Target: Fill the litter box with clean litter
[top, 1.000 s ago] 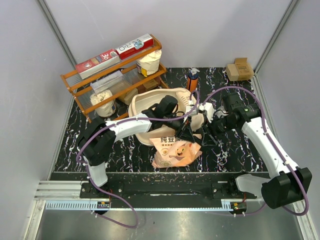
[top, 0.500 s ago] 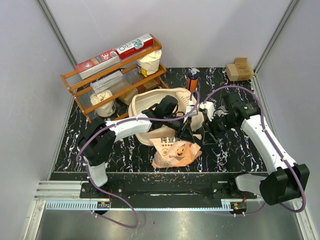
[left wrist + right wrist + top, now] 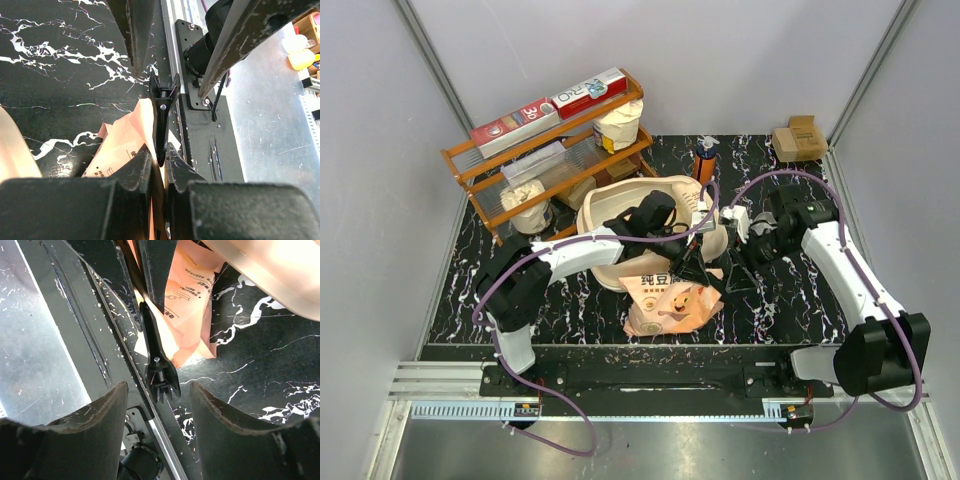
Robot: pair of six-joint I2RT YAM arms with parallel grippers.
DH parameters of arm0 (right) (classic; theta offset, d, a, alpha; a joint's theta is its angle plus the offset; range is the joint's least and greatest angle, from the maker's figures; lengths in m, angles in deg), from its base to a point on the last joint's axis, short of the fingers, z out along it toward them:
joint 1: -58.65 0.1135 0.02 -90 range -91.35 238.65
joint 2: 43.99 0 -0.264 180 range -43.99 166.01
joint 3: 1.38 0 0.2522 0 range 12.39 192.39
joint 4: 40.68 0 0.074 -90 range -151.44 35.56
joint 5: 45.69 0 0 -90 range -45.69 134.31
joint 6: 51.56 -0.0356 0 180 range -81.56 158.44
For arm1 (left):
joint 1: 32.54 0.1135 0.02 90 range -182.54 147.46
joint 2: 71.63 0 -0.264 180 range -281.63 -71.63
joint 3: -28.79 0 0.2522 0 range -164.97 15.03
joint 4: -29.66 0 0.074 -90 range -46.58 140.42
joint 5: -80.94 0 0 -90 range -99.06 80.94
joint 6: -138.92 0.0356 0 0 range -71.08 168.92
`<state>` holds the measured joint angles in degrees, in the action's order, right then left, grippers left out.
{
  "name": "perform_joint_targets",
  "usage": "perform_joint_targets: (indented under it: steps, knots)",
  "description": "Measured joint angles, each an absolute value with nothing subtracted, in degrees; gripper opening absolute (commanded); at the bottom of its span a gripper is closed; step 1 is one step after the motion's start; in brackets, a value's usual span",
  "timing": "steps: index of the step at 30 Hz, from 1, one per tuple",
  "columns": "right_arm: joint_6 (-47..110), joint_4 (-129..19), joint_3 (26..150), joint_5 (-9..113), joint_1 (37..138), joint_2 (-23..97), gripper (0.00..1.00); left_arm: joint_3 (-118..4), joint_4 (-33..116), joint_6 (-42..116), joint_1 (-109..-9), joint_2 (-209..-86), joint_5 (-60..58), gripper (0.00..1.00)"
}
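Left tool [image 3: 159, 152] clenches litter bag [image 3: 125, 145] beside black clip [image 3: 162, 110]; right tool [image 3: 157, 387] hangs released over clip. Recommend pinching its handles squarely.

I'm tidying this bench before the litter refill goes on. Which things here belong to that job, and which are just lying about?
Job:
cream-beige plastic litter tray
peach-orange plastic litter bag
black hinged clip by the bag

Lying about:
orange wooden rack
red-and-white boxes and white sacks on it
orange bottle
brown cardboard box
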<state>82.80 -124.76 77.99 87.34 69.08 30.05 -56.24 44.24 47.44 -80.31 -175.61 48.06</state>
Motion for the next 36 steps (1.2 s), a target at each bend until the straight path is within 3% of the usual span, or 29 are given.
perform_joint_targets:
  steps: [11, 14, 15, 17, 20, 23, 30, 36]
  knots:
    - [85.0, -124.7, 76.7, 90.4, 69.1, 32.1, 0.5, -56.2, 44.2, 47.5, -80.3, -175.6, 48.2, 0.0]
    - [85.4, -124.6, 76.4, 91.4, 69.1, 33.7, 0.26, -56.2, 44.2, 47.5, -80.2, -175.6, 48.2, 0.01]
    - [85.6, -124.4, 76.3, 91.6, 69.0, 34.2, 0.1, -56.2, 44.3, 47.5, -80.2, -175.6, 48.4, 0.07]
    - [86.9, -124.8, 76.3, 92.2, 68.9, 34.7, 0.01, -56.2, 44.4, 47.5, -80.0, -175.6, 48.3, 0.23]
    - [88.3, -125.8, 76.7, 92.4, 68.8, 34.7, 0.0, -56.2, 44.6, 47.6, -79.8, -175.6, 48.6, 0.39]
    - [89.9, -127.7, 77.6, 91.7, 68.9, 34.1, 0.0, -56.2, 45.6, 49.0, -79.4, -174.8, 48.5, 0.43]
    - [94.3, -131.0, 85.2, 87.8, 69.0, 25.3, 0.0, -54.6, 48.2, 52.3, -75.6, -170.7, 48.4, 0.37]
    - [97.8, -130.9, 89.8, 83.3, 71.9, 25.3, 0.0, -54.2, 48.6, 52.9, -75.9, -170.7, 48.4, 0.29]
